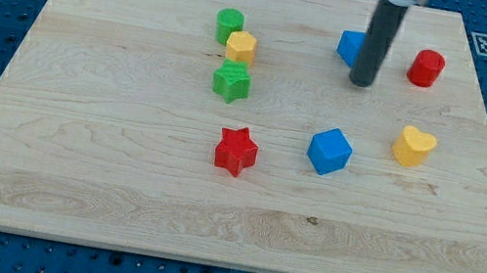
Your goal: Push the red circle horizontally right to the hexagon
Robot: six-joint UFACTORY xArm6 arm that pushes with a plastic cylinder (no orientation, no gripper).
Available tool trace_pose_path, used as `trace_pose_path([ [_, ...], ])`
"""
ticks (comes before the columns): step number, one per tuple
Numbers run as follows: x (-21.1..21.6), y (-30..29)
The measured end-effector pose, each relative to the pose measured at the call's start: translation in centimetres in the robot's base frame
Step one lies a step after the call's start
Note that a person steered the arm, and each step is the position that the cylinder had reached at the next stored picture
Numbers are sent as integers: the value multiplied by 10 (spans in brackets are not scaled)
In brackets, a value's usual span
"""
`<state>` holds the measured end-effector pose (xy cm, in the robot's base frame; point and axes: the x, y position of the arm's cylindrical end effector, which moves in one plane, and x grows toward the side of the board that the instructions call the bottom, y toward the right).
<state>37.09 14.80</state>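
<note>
Nearest the camera lies the red star (236, 150); red circle (425, 68) sits at view's upper right; my tip (363, 81) rests just left of it, apart; no pincer fitted; behind the rod, a blue block (350, 46), shape unclear; yellow hexagon (240, 48) far left of the circle; approach step, apparently; next move calls for re-siting the tip.

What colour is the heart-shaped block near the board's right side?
Yellow. The heart block shows clearly in the camera view, below the red circle.
</note>
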Motion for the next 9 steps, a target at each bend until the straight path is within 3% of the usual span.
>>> trace_pose_path([
  [2,9,85],
  [4,-21,93],
  [6,-44,141],
  [9,-60,114],
])
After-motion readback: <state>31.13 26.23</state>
